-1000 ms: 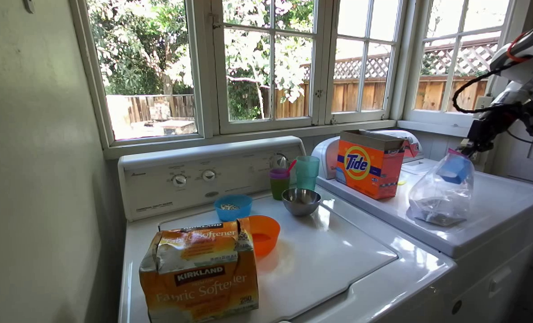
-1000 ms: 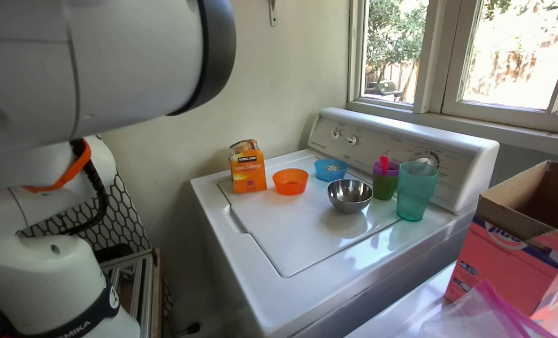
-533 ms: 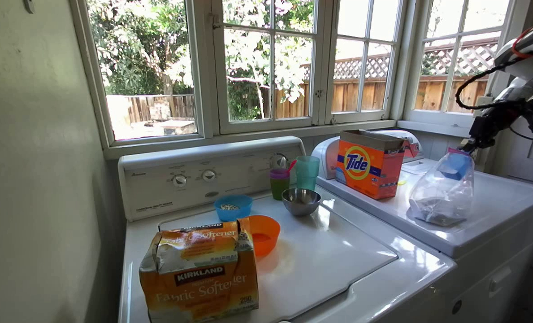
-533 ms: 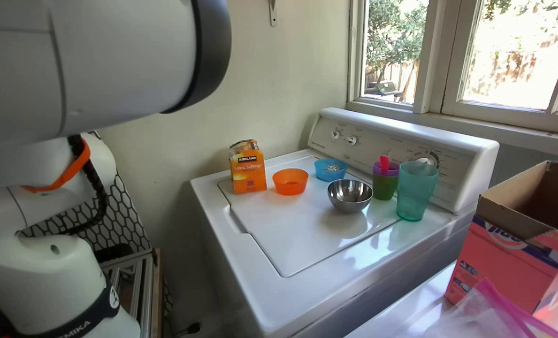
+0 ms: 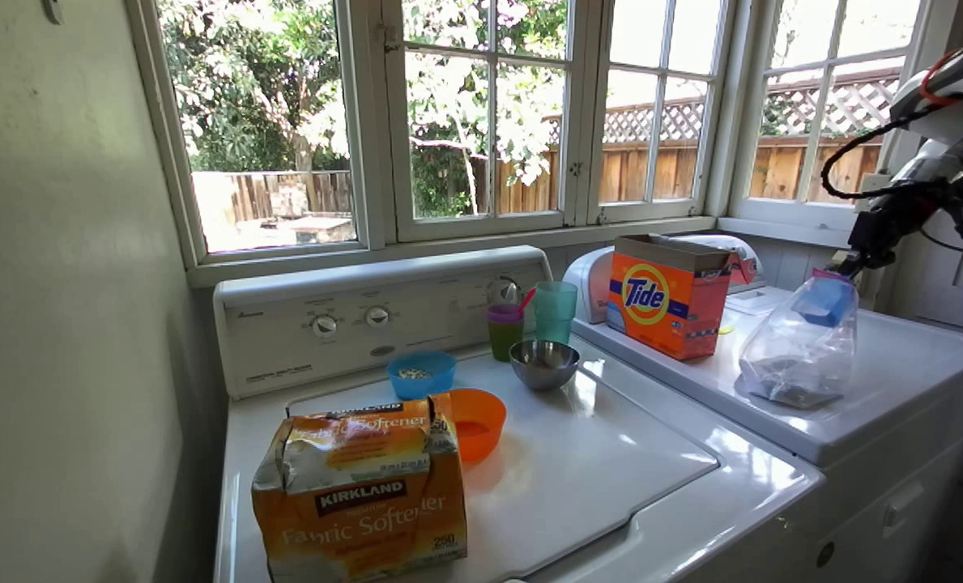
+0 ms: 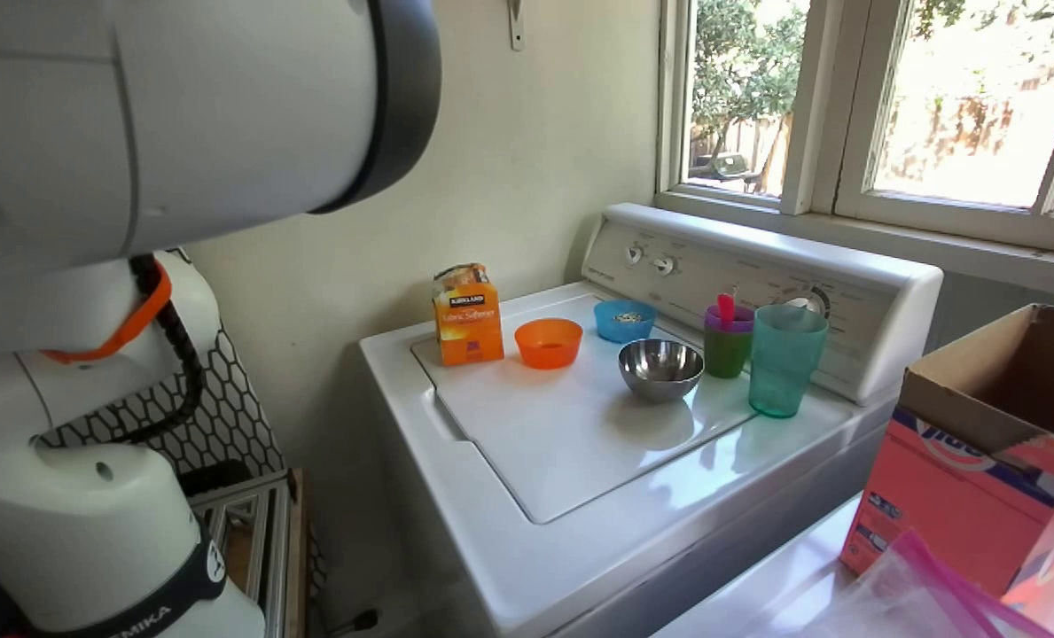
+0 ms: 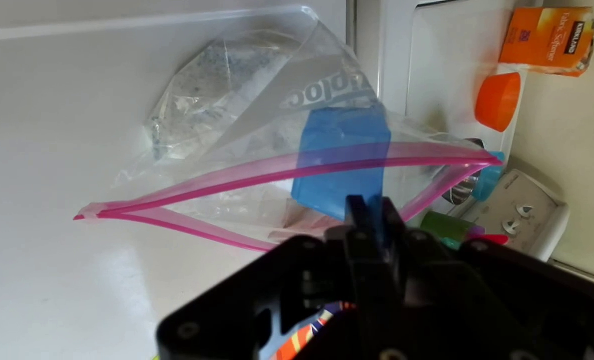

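My gripper (image 7: 371, 206) is shut on the handle of a blue plastic scoop (image 7: 341, 182). The scoop also shows through the bag in an exterior view (image 5: 826, 301). It sits inside the upper part of a clear zip bag (image 7: 257, 80) with a pink rim. The bag's mouth is open around the scoop. The bag (image 5: 789, 368) stands on a white appliance top, with whitish powder with blue specks at its bottom. Whether the scoop holds powder cannot be told. In an exterior view the gripper (image 5: 845, 265) is above the bag's mouth.
An open orange Tide box (image 5: 666, 300) stands beside the bag. On the neighbouring washer (image 6: 580, 443) are a metal bowl (image 6: 660, 372), orange bowl (image 6: 549, 344), blue bowl (image 6: 624, 321), green-purple cup (image 6: 727, 346), teal cup (image 6: 785, 363) and fabric softener box (image 6: 469, 323).
The arm has shifted slightly. The blue scoop has moved a little up and to the right in an exterior view, and the bag's pink rim has shifted with it. The grip is unchanged.
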`<state>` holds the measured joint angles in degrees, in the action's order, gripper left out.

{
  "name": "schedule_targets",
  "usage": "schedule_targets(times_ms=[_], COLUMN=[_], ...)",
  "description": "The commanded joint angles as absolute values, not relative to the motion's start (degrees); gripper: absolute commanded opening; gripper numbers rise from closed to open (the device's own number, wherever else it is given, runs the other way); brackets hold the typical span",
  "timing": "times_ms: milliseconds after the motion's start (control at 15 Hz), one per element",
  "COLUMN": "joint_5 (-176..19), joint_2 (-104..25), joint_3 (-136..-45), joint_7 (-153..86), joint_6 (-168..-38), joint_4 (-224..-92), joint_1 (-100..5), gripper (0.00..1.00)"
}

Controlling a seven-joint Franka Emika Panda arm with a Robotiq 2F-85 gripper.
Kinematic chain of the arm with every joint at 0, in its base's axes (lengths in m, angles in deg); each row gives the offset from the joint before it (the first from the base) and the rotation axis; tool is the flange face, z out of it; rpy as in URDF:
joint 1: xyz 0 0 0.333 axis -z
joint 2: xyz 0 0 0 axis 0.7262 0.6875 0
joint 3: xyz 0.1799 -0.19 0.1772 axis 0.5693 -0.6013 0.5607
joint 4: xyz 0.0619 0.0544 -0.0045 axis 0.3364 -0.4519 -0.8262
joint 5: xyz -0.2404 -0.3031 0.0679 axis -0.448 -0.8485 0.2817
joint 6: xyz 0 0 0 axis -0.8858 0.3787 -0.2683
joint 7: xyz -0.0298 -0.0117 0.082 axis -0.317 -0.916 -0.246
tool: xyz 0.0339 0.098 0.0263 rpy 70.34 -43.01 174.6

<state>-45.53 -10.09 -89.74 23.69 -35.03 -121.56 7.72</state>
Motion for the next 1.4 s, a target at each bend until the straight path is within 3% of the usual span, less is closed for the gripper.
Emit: schedule_targets(times_ms=[0, 1333], joint_5=[-43.2, -40.3], joint_2=[-9.6, -5.8], joint_3=[-89.3, -86.7], joint_7=[23.1, 15.3], joint_6=[-33.5, -27.0], joint_4=[-119.9, -110.4], joint_1=[9.5, 15.0], gripper=[0.02, 0.02])
